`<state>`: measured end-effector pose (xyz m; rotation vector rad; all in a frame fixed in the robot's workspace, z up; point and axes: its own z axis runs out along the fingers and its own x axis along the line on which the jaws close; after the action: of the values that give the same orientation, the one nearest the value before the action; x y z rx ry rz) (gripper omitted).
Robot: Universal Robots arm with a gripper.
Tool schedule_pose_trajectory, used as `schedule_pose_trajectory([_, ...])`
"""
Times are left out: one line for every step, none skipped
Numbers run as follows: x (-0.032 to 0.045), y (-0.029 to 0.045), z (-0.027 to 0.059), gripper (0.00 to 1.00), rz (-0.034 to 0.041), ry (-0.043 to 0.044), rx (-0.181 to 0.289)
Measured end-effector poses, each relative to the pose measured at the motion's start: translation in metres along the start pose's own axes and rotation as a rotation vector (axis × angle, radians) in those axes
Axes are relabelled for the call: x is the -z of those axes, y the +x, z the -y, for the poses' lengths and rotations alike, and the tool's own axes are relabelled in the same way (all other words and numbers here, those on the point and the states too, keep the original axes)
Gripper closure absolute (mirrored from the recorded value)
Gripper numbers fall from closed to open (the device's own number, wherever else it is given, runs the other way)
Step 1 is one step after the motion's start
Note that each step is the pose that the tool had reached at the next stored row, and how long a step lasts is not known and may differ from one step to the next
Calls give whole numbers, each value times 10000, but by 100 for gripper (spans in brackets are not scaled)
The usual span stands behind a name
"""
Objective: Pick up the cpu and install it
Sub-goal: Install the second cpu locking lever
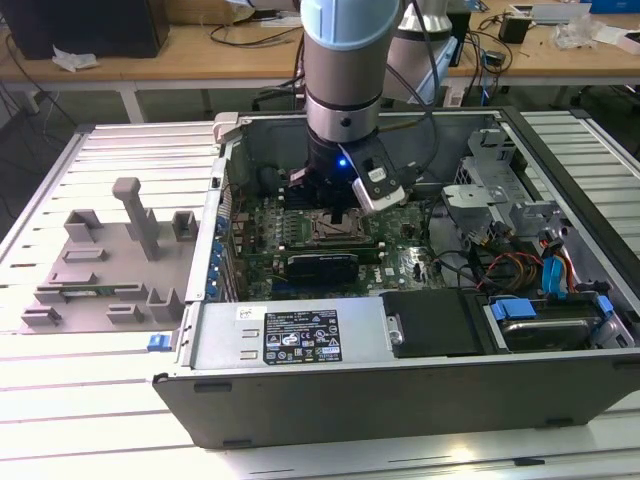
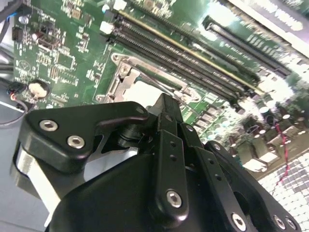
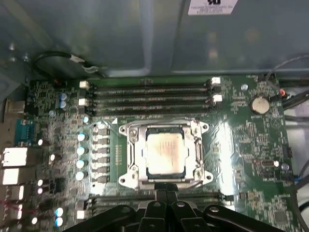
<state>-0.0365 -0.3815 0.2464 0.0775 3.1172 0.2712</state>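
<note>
The cpu (image 3: 166,153), a small silvery square with a pale rim, lies flat inside the metal-framed socket (image 3: 126,159) of the green motherboard (image 3: 241,159). It also shows as a pale patch (image 2: 145,92) just beyond the fingers in the second wrist view. My gripper (image 3: 167,194) hangs low inside the open computer case (image 1: 300,400), right beside the socket's edge, and its fingers (image 2: 164,108) are shut together with nothing between them. In the exterior view the fingertips cover a small part of the socket (image 1: 330,230).
Memory slots (image 3: 149,96) run along one side of the socket. A coin battery (image 3: 259,104) sits on the board. Cables (image 1: 500,265) and a drive bay (image 1: 540,320) crowd the case at the exterior view's right. Grey fixture blocks (image 1: 110,260) stand on the table at its left.
</note>
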Motion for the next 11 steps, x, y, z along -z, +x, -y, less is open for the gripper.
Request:
schedule_pose_trajectory([4, -2, -1, 89, -9, 76, -9])
schedule_pose_trajectory([4, -5, 0, 89, -15, 120, -15])
schedule_pose_trajectory([4, -6, 1, 89, -17, 135, -18])
schedule_pose_trajectory([5, -6, 4, 89, -16, 142, -19])
schedule_pose_trajectory([5, -7, 9, 89, -17, 144, -17])
schedule_pose_trajectory([4, -8, 16, 89, -17, 144, -17])
schedule_pose_trajectory([-1, -7, 24, 89, -16, 143, -18])
schedule_pose_trajectory([-7, -4, 30, 89, -14, 143, -17])
schedule_pose_trajectory([-11, 2, 33, 89, -13, 144, -17])
schedule_pose_trajectory([-21, 26, 36, 89, -8, 144, -9])
schedule_pose_trajectory([-26, 46, 38, 89, -1, 144, -3])
